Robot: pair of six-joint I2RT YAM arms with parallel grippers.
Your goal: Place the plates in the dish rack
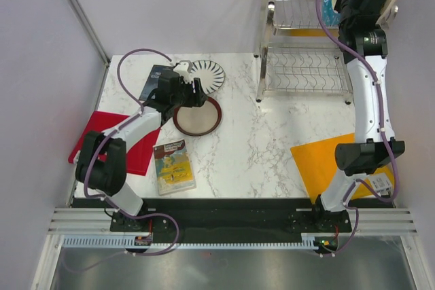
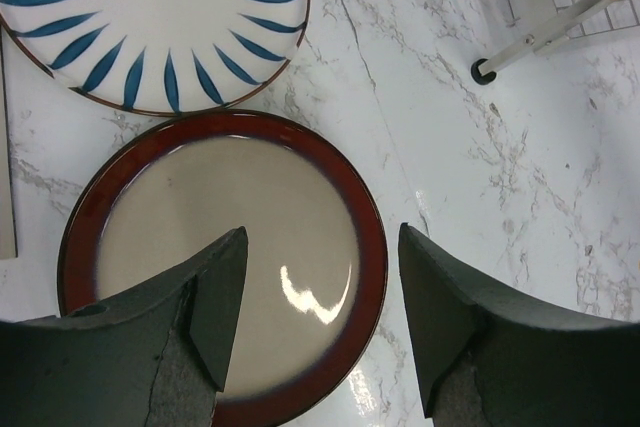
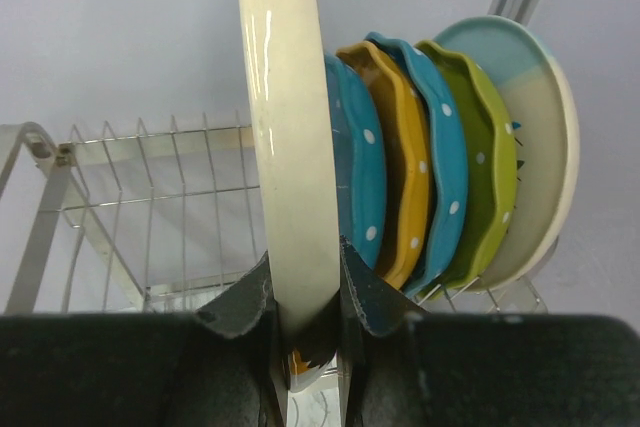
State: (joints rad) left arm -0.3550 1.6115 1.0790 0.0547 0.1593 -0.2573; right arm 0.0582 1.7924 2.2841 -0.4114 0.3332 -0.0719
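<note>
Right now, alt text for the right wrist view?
The right gripper is shut on the rim of an upright cream plate, held edge-on to the camera. Just to its right, a row of racked plates in teal, orange, green and pale cream stands on edge in the dish rack, whose wire slots run off to the left against a plain wall.

White marble table [image 1: 258, 147] between plain pale walls [image 1: 41, 66].

The dish rack [image 3: 42, 217] has free slots leftward (plates [image 3: 445, 147] crowd its right).
</note>
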